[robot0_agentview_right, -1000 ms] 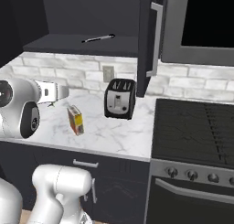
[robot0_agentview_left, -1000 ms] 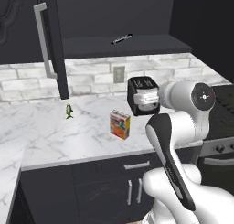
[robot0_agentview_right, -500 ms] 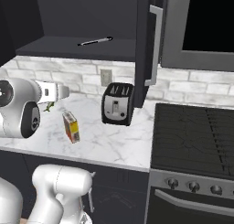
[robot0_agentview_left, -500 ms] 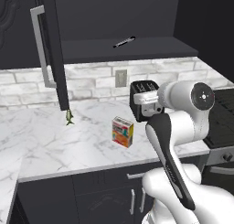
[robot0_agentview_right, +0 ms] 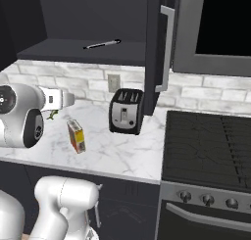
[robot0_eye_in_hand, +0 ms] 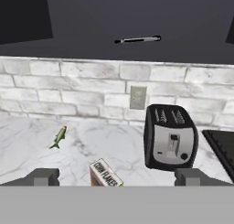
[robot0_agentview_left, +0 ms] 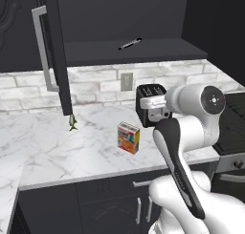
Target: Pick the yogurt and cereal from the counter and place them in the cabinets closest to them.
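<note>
The cereal (robot0_agentview_left: 128,137) is a small red, orange and yellow box standing upright on the white marble counter (robot0_agentview_left: 57,152), left of and in front of a black toaster (robot0_agentview_left: 149,93). It also shows as the cereal (robot0_agentview_right: 76,136) and the cereal (robot0_eye_in_hand: 106,173). My gripper (robot0_eye_in_hand: 116,177) hovers above the counter just short of the box, open, its fingertips (robot0_eye_in_hand: 44,176) wide apart with nothing between them. A black cabinet (robot0_agentview_left: 124,23) above stands open, its door (robot0_agentview_left: 53,51) swung out. The yogurt is out of view.
A small green fish (robot0_agentview_left: 72,122) lies on the counter left of the box. A thin dark utensil (robot0_agentview_left: 130,43) rests on the cabinet shelf. The stove (robot0_agentview_right: 211,141) and the microwave (robot0_agentview_right: 215,28) are at the right. A wall outlet (robot0_eye_in_hand: 137,97) sits behind the toaster (robot0_eye_in_hand: 170,138).
The whole picture shifted a little over the first half second, so the camera moved. The arm keeps its pose and the cereal stays where it stood.
</note>
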